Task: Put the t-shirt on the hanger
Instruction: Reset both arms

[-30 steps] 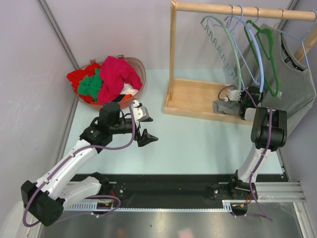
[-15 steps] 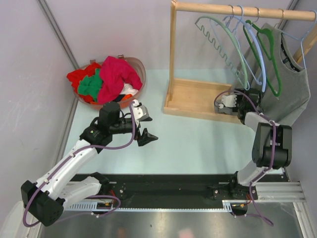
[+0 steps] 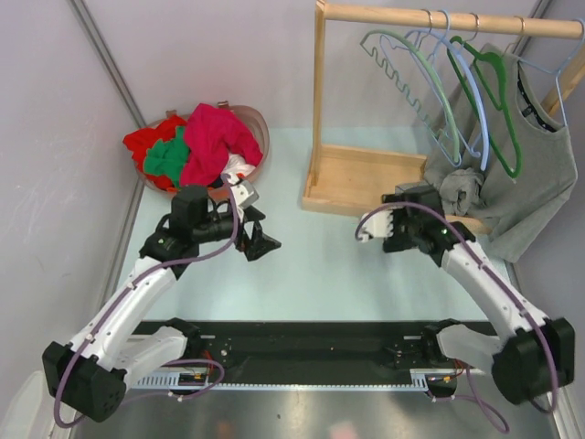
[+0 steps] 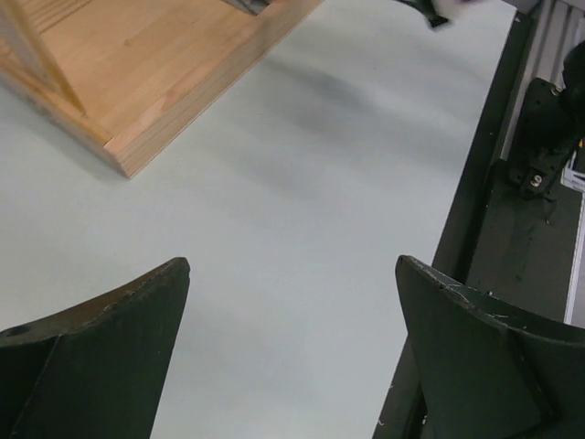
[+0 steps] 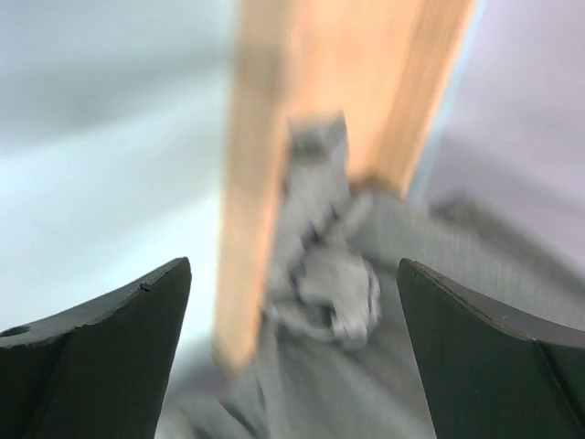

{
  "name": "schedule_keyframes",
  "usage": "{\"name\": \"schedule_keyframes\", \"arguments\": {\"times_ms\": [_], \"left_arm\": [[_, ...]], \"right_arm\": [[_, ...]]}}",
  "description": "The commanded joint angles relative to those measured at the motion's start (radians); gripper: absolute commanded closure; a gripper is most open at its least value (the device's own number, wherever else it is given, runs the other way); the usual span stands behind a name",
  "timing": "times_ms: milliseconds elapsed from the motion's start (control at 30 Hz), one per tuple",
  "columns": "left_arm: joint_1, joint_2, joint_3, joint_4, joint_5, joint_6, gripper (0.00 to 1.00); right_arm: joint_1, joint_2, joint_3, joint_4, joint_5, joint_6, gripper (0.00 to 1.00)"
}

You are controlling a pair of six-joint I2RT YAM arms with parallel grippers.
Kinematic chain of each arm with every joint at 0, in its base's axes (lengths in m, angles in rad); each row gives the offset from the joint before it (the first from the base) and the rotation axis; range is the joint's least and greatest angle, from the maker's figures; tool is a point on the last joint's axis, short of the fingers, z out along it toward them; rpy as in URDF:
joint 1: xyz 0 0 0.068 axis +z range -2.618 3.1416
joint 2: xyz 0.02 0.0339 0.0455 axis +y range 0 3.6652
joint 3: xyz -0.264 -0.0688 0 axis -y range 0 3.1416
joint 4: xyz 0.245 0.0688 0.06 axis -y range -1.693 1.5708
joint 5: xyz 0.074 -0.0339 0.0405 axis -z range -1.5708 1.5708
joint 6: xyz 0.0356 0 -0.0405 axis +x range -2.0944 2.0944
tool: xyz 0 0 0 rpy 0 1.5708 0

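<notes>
Overhead, t-shirt [image 3: 539, 155]: hangs at the right end of the rack [image 3: 319, 101], neck up by the rod [image 3: 439, 16], long axis running down and slightly leftward to the hem.
hem corner: bunched in a grey knot resting on the wooden base [image 3: 361, 178].
hanger [image 3: 544, 64]: hooked over the rod, carrying the t-shirt's shoulders.
right gripper [image 3: 377, 230]: released, fingers spread wide with nothing between them; low over the table [image 3: 320, 265] in front of the wooden base, apart from the cloth; its wrist view is blurred.
left gripper [image 3: 254, 224]: spread open and empty, above the table near the basket [image 3: 259, 128].
</notes>
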Motion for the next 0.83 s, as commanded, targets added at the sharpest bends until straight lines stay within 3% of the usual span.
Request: {"name": "schedule_keyframes", "arguments": {"times_ms": [0, 133, 200, 233, 300, 633, 800], "left_arm": [[0.109, 0.026, 0.030, -0.064, 0.028, -0.110, 0.00], [0.212, 0.078, 0.105, -0.232, 0.010, -0.113, 0.00], [0.263, 0.095, 0.137, -0.301, 0.001, -0.091, 0.00], [0.283, 0.095, 0.148, -0.326, 0.004, -0.084, 0.00], [0.338, 0.057, 0.131, -0.346, -0.017, -0.079, 0.00], [0.373, -0.127, 0.074, -0.363, -0.330, -0.030, 0.00], [0.373, -0.190, 0.062, -0.368, -0.383, -0.024, 0.00]], "right_arm": [[0.277, -0.124, 0.026, -0.266, -0.013, 0.341, 0.01], [0.421, -0.134, 0.121, -0.348, -0.009, 0.666, 0.00], [0.377, -0.159, 0.151, -0.375, -0.096, 0.788, 0.00], [0.305, -0.203, 0.160, -0.378, -0.177, 0.816, 0.00], [0.260, -0.245, 0.152, -0.410, -0.196, 0.863, 0.00], [0.180, -0.504, 0.155, -0.490, -0.135, 1.018, 0.00], [0.098, -0.570, 0.177, -0.504, -0.141, 1.033, 0.00]]}}
